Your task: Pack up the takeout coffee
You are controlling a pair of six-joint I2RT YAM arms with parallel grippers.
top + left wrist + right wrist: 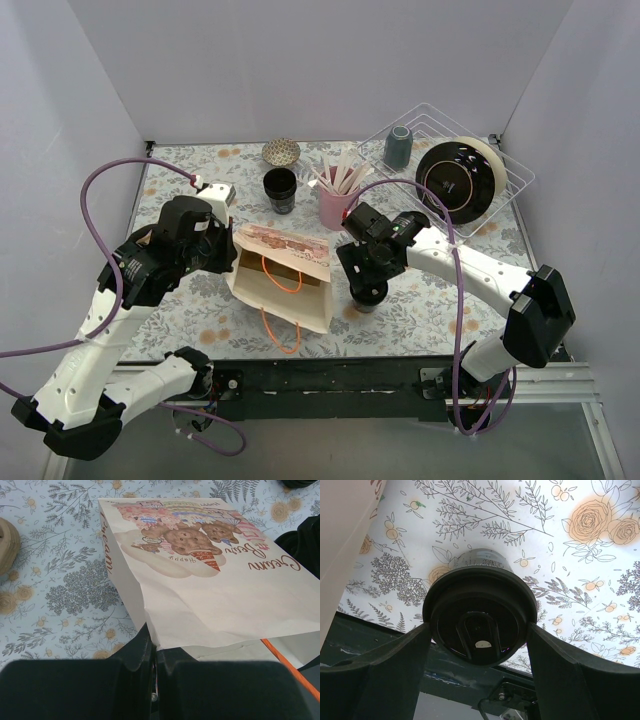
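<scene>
A white paper bag with orange handles (pixel 280 275) is held tilted over the flower-printed tablecloth (pixel 420 300). At the bag's left edge, the left gripper (pixel 153 655) is clamped on the paper. Just right of the bag, the lidded black takeout coffee cup (pixel 367 293), apparently standing on the cloth, sits pinched between the fingers of the right gripper (pixel 478 628). Directly behind the bag stand a lidless black cup (pixel 280 189) and a pink cup of sticks (pixel 335 203), with a patterned round bowl (pixel 281 152) farther behind. Behind and right of the bag, a white wire rack (pixel 505 195) holds a grey-blue tumbler (pixel 398 147) and a black round plate (pixel 452 180) on edge.

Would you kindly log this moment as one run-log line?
left end effector: pinching paper bag rim | right end effector: closed on takeout coffee lid | takeout coffee outside paper bag
</scene>
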